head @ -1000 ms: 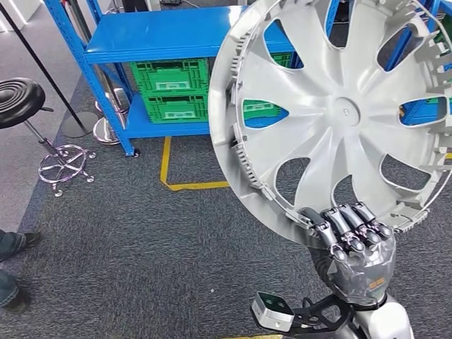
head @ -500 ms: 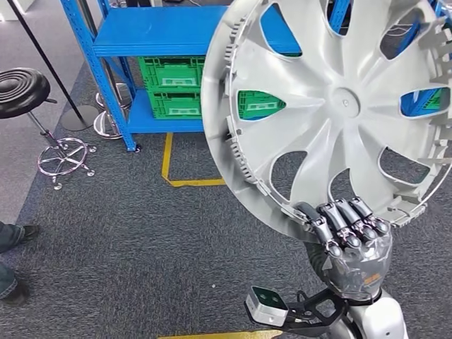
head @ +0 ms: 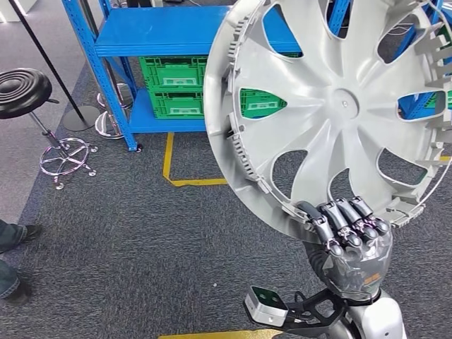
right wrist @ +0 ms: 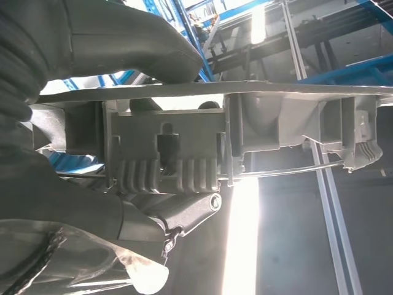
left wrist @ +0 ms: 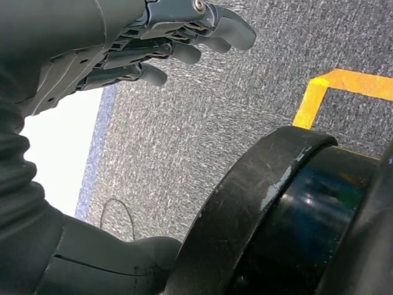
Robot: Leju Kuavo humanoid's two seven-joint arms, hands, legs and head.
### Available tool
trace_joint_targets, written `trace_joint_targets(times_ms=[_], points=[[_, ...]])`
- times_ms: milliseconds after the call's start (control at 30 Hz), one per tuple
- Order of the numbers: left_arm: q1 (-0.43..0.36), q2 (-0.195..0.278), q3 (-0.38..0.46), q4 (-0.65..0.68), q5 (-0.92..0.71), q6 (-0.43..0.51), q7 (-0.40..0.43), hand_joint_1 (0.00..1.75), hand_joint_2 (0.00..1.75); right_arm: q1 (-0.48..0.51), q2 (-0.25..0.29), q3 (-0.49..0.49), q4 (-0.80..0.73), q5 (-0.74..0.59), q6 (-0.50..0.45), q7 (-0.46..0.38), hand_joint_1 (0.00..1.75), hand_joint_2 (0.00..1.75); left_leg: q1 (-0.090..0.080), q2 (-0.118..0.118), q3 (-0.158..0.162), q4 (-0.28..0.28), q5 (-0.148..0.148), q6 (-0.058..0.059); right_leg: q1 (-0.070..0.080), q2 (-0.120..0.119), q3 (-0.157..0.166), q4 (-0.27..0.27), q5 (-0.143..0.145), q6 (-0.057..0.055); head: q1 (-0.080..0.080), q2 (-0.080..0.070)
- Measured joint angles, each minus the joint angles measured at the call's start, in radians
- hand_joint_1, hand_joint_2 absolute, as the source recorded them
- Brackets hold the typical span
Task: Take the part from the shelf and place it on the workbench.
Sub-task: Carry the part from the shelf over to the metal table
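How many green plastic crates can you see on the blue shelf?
3 at least: two stacked green plastic crates on the blue metal shelf, another seen through the silver hubcap. More may hide behind it.

No legible text, labels, brands or numbers anywhere. Small orange mark on back of right hand (head: 349, 247), too small to read. Wheel cover (head: 341, 106) hub plain, no logo visible. Green crates (head: 173, 88) and blue shelf (head: 159, 32) carry no readable labels. Yellow floor tape (head: 183, 180) is a plain line, no lettering. Wrist views show nothing written.
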Motion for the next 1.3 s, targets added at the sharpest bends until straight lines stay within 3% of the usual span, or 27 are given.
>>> trace_joint_targets(times_ms=[267,433,700,1067,1300], points=[[0.001,0.0,0.0,0.0,0.014,0.005,-0.004,0.0,1.75,0.005,0.0,0.0,0.0,0.0,0.0,-0.007,1.75,1.75,0.0,0.0,-0.001,0.0,0.001,-0.001,0.0,0.0,-0.003,0.003,0.0,0.0,0.0,0.0],[0.01,0.001,0.019,0.0,0.107,0.01,-0.013,0.0,1.75,0.024,0.003,-0.001,-0.003,0.0,0.0,-0.02,1.75,1.75,0.0,0.0,-0.002,0.0,0.001,-0.002,0.0,0.0,-0.005,0.004,-0.001,0.0,0.0,0.0],[0.014,0.002,0.187,-0.001,0.332,-0.023,0.0,0.0,1.75,0.071,0.016,-0.019,-0.039,0.0,0.0,-0.042,1.75,1.75,0.001,0.0,-0.003,0.0,0.002,-0.002,0.0,0.0,-0.006,0.004,-0.001,0.0,0.0,0.0],[-0.013,-0.006,0.309,-0.001,0.429,-0.058,0.005,0.0,1.75,0.096,0.025,-0.035,-0.065,0.0,0.0,-0.056,1.75,1.75,0.001,0.0,-0.003,0.0,0.002,-0.002,0.0,0.0,-0.006,0.004,-0.001,0.0,0.0,0.0],[-0.01,-0.043,0.415,0.0,0.521,-0.102,0.023,0.0,1.75,0.124,0.041,-0.055,-0.098,-0.001,0.0,-0.068,1.75,1.75,0.003,0.003,-0.004,0.0,0.002,-0.002,0.003,0.001,-0.006,0.004,-0.001,0.0,0.001,0.0]])
